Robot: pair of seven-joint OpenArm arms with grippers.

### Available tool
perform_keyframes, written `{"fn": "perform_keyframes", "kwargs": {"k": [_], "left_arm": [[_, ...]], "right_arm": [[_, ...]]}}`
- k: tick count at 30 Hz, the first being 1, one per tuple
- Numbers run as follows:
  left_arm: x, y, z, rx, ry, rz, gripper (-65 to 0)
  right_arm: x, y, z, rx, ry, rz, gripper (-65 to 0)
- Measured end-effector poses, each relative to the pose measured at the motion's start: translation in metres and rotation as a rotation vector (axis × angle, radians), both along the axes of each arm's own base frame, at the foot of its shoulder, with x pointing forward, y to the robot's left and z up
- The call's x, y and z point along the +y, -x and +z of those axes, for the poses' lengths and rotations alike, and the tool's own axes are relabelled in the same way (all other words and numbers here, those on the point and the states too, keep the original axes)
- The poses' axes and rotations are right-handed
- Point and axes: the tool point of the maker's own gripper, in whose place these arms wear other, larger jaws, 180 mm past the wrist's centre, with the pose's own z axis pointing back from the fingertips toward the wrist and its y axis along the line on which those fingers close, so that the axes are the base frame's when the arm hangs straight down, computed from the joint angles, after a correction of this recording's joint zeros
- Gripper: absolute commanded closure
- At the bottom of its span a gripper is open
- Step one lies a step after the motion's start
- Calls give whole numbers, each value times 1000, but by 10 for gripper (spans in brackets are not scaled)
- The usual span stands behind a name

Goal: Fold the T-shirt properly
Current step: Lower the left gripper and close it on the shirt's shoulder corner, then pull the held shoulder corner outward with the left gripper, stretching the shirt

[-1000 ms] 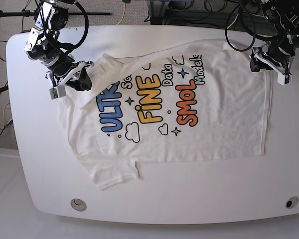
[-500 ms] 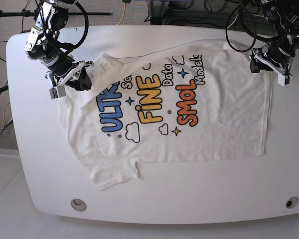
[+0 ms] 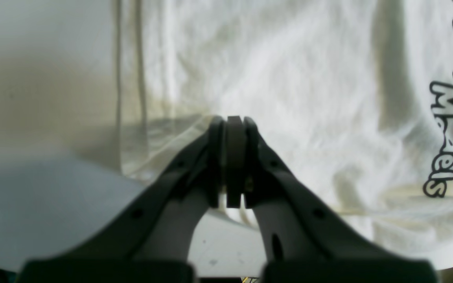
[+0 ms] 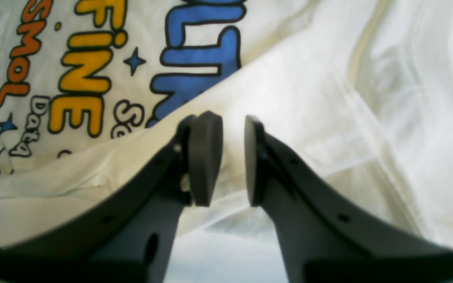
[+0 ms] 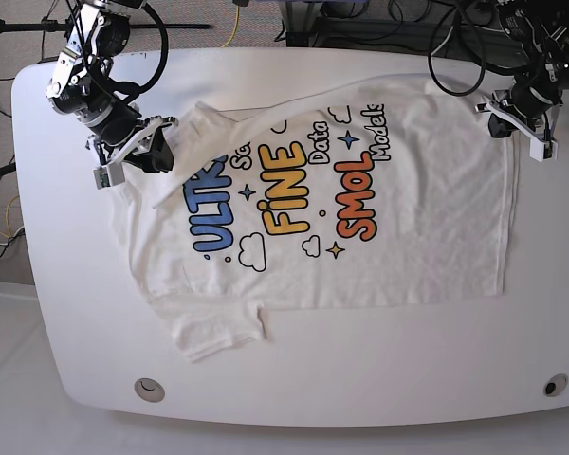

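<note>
Two arms are working at opposite ends of the T-shirt (image 5: 341, 199), which is lying spread across the white tabletop (image 5: 294, 379) with its print facing up. Blue "ULTRA", yellow "FINE" and orange "SMOL" lettering is running across the chest, with small clouds and stars around it. One sleeve is lying flat near the front edge of the tabletop; the other is folded over onto the chest, covering part of the blue word.

At the hem corner, on the base view's right, the left tool (image 3: 228, 122) is hanging with its jaws pressed fully together. Its tips are well above the hem, but whether fabric is actually pinched between the pads I cannot tell.

At the folded sleeve, on the base view's left, the right tool (image 4: 232, 122) is hanging well above the cloth with its jaws standing narrowly apart. White fabric is showing through the gap between them, and nothing is being gripped.
</note>
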Motion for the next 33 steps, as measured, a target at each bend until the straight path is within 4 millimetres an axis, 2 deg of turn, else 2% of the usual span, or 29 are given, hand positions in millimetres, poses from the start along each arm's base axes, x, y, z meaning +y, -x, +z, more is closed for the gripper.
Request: {"fn": "perform_keyframes", "kwargs": {"k": [18, 23, 29, 33], "left_arm": [[1, 0, 4, -7, -11, 0, -4], [2, -6, 16, -38, -35, -10, -4], [2, -11, 18, -49, -35, -10, -4], [3, -23, 26, -83, -37, -7, -4]], "right_arm": [[0, 0, 0, -1, 0, 0, -137], [0, 0, 0, -1, -1, 0, -137], [0, 0, 0, 0, 0, 0, -137], [0, 0, 0, 0, 0, 0, -137]]}}
